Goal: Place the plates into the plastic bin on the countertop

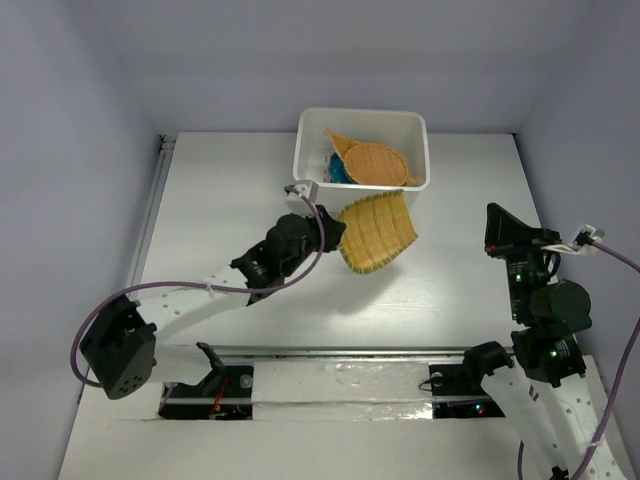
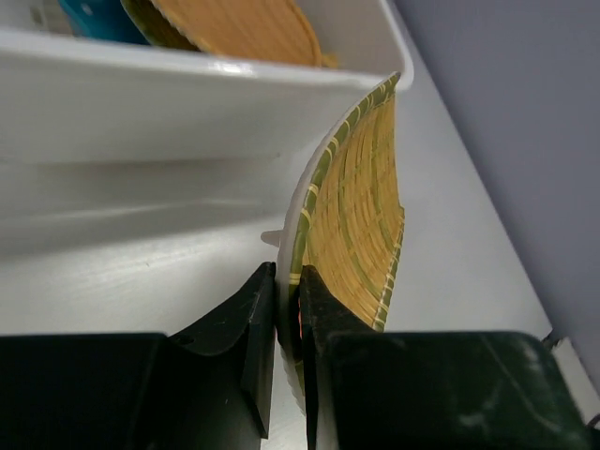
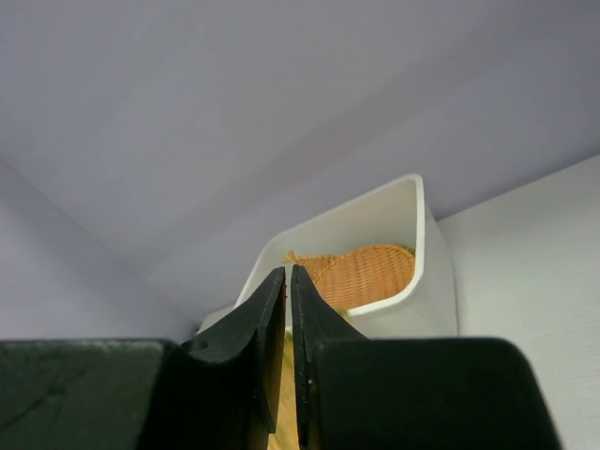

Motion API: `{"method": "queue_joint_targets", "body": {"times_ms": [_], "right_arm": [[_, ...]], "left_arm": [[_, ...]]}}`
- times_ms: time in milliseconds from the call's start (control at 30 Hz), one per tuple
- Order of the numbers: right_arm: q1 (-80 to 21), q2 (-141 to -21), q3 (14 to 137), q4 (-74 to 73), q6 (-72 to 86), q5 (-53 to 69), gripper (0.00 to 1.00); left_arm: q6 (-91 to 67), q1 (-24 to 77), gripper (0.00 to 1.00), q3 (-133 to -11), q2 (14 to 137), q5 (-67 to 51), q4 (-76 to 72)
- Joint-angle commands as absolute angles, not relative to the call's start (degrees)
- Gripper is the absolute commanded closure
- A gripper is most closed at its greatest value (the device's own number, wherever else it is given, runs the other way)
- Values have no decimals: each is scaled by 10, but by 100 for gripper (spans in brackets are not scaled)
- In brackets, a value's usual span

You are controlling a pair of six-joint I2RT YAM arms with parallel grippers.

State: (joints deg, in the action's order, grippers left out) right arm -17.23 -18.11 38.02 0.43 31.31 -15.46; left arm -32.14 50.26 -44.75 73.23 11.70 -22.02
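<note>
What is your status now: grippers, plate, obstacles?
Left gripper shut on fan-shaped woven plate, on edge, outside plastic bin. Right gripper shut, empty. Bin's near wall in the way; woven plates and teal plate inside.

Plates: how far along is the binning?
Done: at least a round woven plate and a teal plate lie in the plastic bin. In hand: the left tool pinches a green-striped woven plate just outside the bin. Left: dropping it in; no other plates show on the countertop.
</note>
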Motion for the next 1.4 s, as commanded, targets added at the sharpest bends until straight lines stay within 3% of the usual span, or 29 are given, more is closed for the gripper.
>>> {"method": "queue_joint_targets", "body": {"times_ms": [0,200,433,633,933,967,1067,1100,1200,1367], "right_arm": [[-173,-183,380,26,314,-162,88],[-173,-192,384,25,312,-156,88],[-173,-206,388,22,309,-142,88],[-173,-209,390,21,308,-139,87],[-173,-214,391,19,309,-139,87],[-173,-212,391,19,309,-140,87],[-173,-210,390,19,309,-142,86],[-173,-210,390,19,309,-139,86],[-173,-215,390,20,310,-135,87],[-173,-217,391,19,309,-141,86]], "left_arm": [[-316,465,100,-485,693,85,-290],[-308,386,100,-575,711,40,-280],[-297,300,100,-798,899,-32,-194],[-290,278,100,-977,1057,-75,-113],[-269,272,100,-1074,1157,-51,-43],[-262,272,97,-1071,1158,-47,-40],[-252,272,71,-1047,1143,-24,-38],[-247,272,50,-1040,1136,-12,-37],[-245,272,27,-1004,1093,16,-54],[-243,272,21,-923,971,44,-104]]}}
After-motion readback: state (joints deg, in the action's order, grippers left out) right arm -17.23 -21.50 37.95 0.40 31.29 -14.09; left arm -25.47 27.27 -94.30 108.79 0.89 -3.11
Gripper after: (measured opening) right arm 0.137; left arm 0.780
